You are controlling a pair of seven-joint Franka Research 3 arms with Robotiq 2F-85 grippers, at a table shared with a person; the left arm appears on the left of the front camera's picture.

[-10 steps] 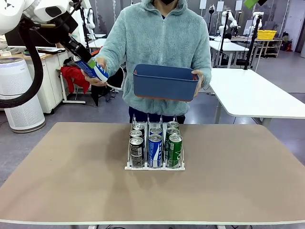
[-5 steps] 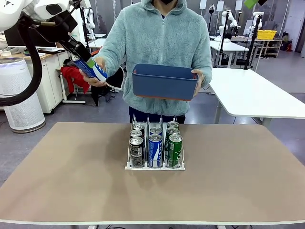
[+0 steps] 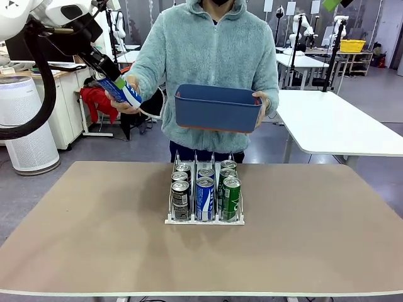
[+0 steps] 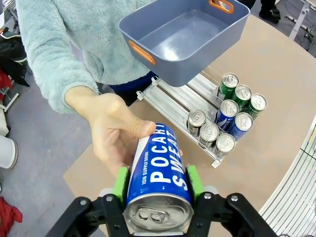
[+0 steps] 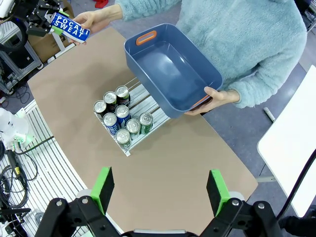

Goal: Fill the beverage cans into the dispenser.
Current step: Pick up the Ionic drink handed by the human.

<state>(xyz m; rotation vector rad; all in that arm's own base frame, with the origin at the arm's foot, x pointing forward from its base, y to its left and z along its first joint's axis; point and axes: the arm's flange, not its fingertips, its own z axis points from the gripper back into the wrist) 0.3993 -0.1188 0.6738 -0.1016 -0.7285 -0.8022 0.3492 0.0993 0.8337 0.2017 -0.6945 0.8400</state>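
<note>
From my seat, nearest the camera is the tan table, and on it the white dispenser, my landmark. I count 8 beverage cans standing upright in it, 3 in each outer lane and 2 in the middle one: black in the lane on picture left, blue-and-white in the middle, green on picture right. The rear part of each lane lies bare in the left wrist view.

Over the table to picture right of the dispenser, my right gripper hangs high with its jaws spread wide and nothing between the green pads.

Past the dispenser, the person stands at the far edge, one hand holding a dark blue bin with orange handles above the rack's rear end.

Up and to picture left of the dispenser, beyond the table's far edge, my left gripper is clamped on a blue Pocari Sweat can, pads pressing either side. The person's other hand wraps the can's far end.
</note>
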